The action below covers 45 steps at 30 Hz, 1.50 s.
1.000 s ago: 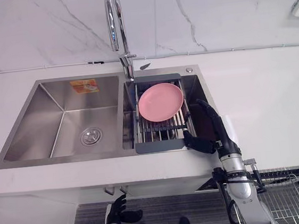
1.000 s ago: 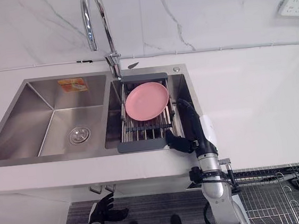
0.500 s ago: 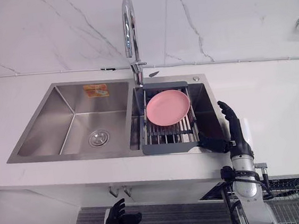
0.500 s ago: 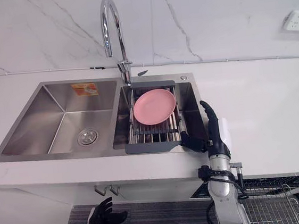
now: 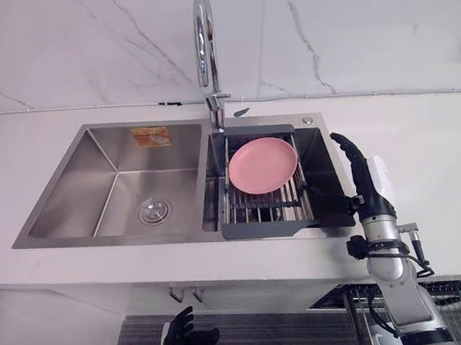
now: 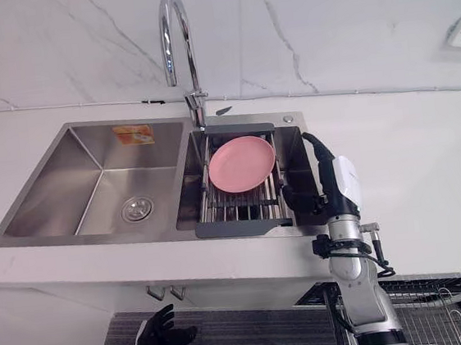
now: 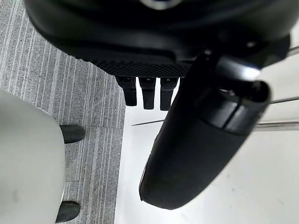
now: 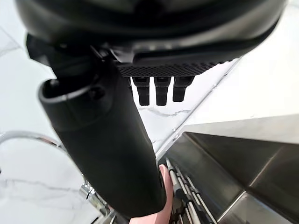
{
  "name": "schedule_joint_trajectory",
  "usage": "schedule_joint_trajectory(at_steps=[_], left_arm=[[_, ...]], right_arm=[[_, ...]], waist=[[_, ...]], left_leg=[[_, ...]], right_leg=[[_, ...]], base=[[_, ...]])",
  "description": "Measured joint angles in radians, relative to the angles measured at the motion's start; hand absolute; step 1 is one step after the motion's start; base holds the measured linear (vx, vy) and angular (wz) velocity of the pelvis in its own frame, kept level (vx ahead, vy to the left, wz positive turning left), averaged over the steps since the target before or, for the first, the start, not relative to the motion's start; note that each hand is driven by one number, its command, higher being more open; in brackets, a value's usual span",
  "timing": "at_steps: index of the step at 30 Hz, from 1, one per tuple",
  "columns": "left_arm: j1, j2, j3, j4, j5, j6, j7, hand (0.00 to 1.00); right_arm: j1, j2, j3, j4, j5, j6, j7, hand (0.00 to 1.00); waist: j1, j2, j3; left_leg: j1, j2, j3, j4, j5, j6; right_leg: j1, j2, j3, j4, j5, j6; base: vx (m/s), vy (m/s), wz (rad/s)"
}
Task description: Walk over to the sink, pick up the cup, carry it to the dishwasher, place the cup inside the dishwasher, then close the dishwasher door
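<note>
Sink [image 5: 116, 180]: steel, two basins, set in a white counter [image 5: 436, 167] under a marble wall. The left basin is the larger, with a drain [image 5: 154, 210] in its floor and an orange sticker [image 5: 151, 135] on its back wall. A faucet [image 5: 204, 35] stands at the sink's back edge, above the divider between the basins.

Right basin: a grey rack [image 5: 265, 222] spans it from back edge to front edge. A pink plate [image 5: 263, 165] lies tilted on the rack's back half.

Right hand [image 5: 368, 187]: raised over the sink's right edge, just beside the rack's front right corner. The fingers are straight and point toward the wall, and the thumb reaches toward the rack. The hand is released. In its wrist view the fingers [image 8: 161, 91] stand in a straight row, with the plate's rim and the rack bars past the thumb.

Left hand [image 5: 175, 336]: hangs low, below the counter's front edge, over grey carpet. The fingers are loosely spread, so it is released.

Dishwasher basket [image 6: 451, 306]: wire, showing below the counter's front edge, under the right arm.

Cup: I cannot tell where it lies from these views.
</note>
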State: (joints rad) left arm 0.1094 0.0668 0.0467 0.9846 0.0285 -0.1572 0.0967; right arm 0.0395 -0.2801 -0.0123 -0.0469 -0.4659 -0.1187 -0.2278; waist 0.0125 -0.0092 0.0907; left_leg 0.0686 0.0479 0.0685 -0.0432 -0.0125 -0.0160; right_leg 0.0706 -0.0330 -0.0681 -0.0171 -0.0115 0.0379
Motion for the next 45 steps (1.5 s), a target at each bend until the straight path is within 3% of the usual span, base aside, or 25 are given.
schedule_joint_trajectory(at_steps=[16,23,45], left_arm=[[0.008,0.011,-0.015,-0.041,0.000,-0.003,-0.013,0.90],[0.008,0.011,-0.015,-0.044,-0.011,-0.004,-0.014,0.90],[0.007,0.018,-0.036,-0.080,-0.039,-0.015,-0.009,0.90]], right_arm=[[-0.162,-0.157,0.179,0.176,-0.205,-0.007,0.054,0.90],[-0.196,-0.187,0.201,0.220,-0.282,-0.008,0.054,0.90],[-0.371,-0.186,0.224,0.331,-0.353,0.054,0.042,0.90]], waist=[[0.014,-0.020,0.013],[0.020,-0.021,0.014],[0.019,-0.020,0.081]], left_leg=[[-0.012,-0.016,-0.034,-0.003,0.005,0.008],[-0.021,-0.031,-0.044,-0.007,0.012,0.018],[-0.059,-0.043,-0.051,-0.006,0.028,0.028]], right_leg=[[-0.006,-0.016,-0.025,0.016,-0.012,0.015],[-0.015,-0.032,-0.036,0.022,-0.015,0.020],[-0.058,-0.041,-0.040,0.037,-0.015,0.023]], base=[[-0.01,-0.003,0.06],[-0.03,0.006,0.05],[-0.03,-0.007,0.00]])
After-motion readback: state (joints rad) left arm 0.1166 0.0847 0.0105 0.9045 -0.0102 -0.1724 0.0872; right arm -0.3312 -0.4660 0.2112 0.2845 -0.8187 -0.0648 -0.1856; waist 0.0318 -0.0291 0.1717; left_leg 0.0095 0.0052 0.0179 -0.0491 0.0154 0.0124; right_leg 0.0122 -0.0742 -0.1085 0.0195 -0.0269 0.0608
